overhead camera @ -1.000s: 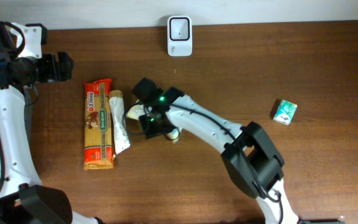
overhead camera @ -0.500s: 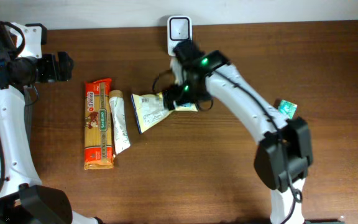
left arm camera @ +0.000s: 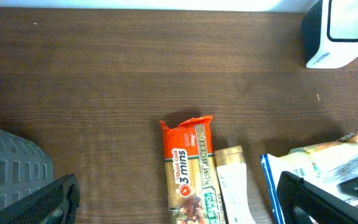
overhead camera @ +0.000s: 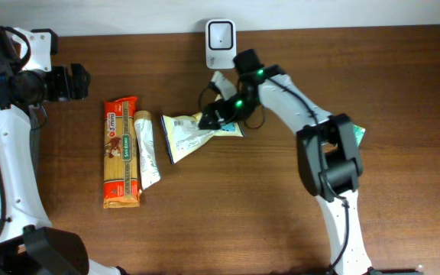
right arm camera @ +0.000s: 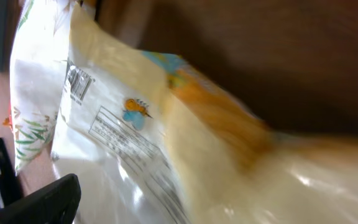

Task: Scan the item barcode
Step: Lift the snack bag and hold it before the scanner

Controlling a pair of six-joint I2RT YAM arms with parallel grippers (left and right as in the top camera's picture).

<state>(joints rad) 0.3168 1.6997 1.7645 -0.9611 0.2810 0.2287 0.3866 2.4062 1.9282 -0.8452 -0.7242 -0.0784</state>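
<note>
Item: printed plastic pouch [overhead camera: 189, 131], lying on the table [overhead camera: 411, 214] a little below the scanner [overhead camera: 221, 33], just to the right of the orange pasta packet [overhead camera: 121, 153] and the pale packet [overhead camera: 147, 149].
Right gripper [overhead camera: 218, 114]: over the right end of the pouch, touching it or very near. Only 1 finger [right arm camera: 42, 199] visible in the wrist view, but the jaws are wide apart, not pressed on the film.
Left gripper [left arm camera: 178, 183]: jaws wide apart, nothing between them, well apart from the pouch.
Weight: probably light.
Stiffness: soft, thin, wrinkled film; likely to bend and sag if lifted by 1 end.
Surface: glossy, probably slippery for hard fingers.
Fragility: film not delicate; contents perhaps crushable, so only a moderate squeeze.
Barcode [right arm camera: 78, 82]: on the white face near 1 edge, seen in the right wrist view.
Where to hold: at a sealed end or edge away from the barcode, with the code face uncovered and flat toward the scanner window.
</note>
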